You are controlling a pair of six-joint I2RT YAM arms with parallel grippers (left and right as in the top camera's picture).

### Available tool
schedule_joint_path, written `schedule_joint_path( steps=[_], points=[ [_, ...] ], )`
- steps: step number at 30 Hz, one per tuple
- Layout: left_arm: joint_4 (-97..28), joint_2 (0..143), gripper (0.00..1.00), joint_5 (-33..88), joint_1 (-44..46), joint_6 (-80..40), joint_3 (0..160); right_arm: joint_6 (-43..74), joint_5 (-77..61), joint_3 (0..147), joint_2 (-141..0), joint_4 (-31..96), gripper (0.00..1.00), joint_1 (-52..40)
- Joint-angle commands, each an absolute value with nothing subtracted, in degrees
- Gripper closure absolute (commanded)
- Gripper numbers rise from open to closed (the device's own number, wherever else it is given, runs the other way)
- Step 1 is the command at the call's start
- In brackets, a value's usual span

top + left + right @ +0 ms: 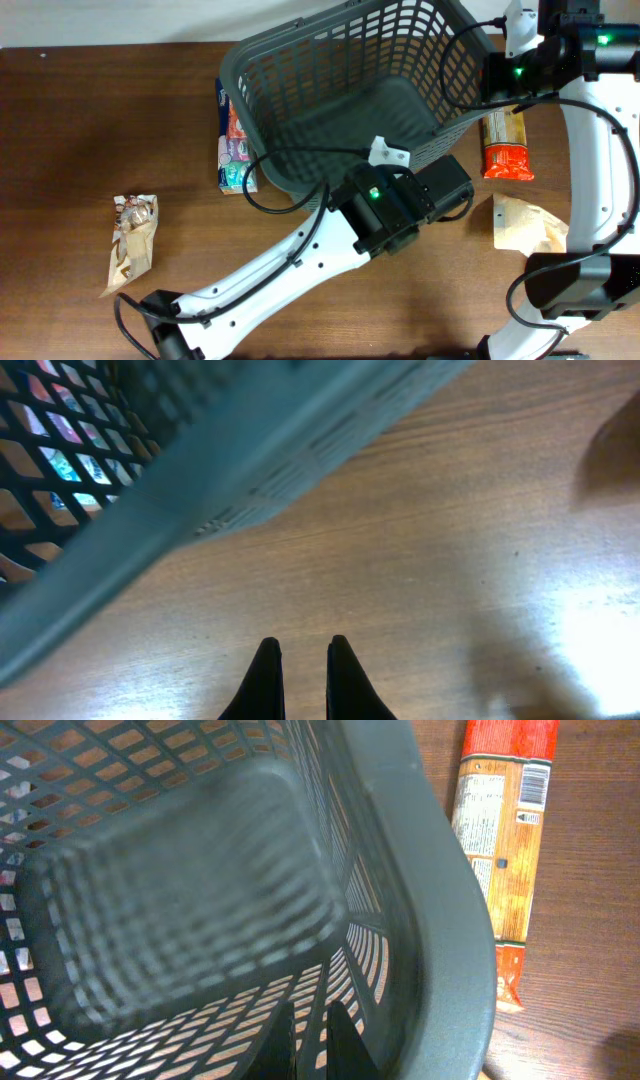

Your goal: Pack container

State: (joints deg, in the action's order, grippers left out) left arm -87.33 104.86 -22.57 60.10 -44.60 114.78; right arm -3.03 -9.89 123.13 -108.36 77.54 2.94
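Note:
The container [330,60], a dark grey lattice basket, sits tilted at the table's back centre and looks empty. In the right wrist view its rim [450,940] fills the frame. My right gripper [310,1020] is inside the basket's right side, shut on a rib of the lattice wall; from overhead it is at the basket's right rim [490,75]. My left gripper [303,650] is empty over bare wood, fingers nearly together, just outside the basket's near rim [250,470]. From overhead it is by the middle of the basket's front side.
An orange and tan packet [505,145] lies right of the basket, also in the right wrist view [505,840]. A tan paper bag [525,225] lies in front of it. A colourful packet [232,140] lies against the basket's left side. A crumpled wrapper [133,240] lies far left.

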Motion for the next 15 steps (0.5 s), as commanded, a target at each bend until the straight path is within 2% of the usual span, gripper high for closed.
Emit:
schedule_joint_path(
  steps=[1, 15],
  points=[
    [-87.7, 105.4, 0.98, -23.9, 58.2, -44.0, 114.3, -3.2, -8.9, 122.7, -109.1, 77.9, 0.96, 2.6],
    [-88.5, 105.4, 0.98, -23.8, 53.0, -42.5, 114.3, -3.2, -8.3, 122.7, -109.1, 79.5, 0.96, 2.6]
  ],
)
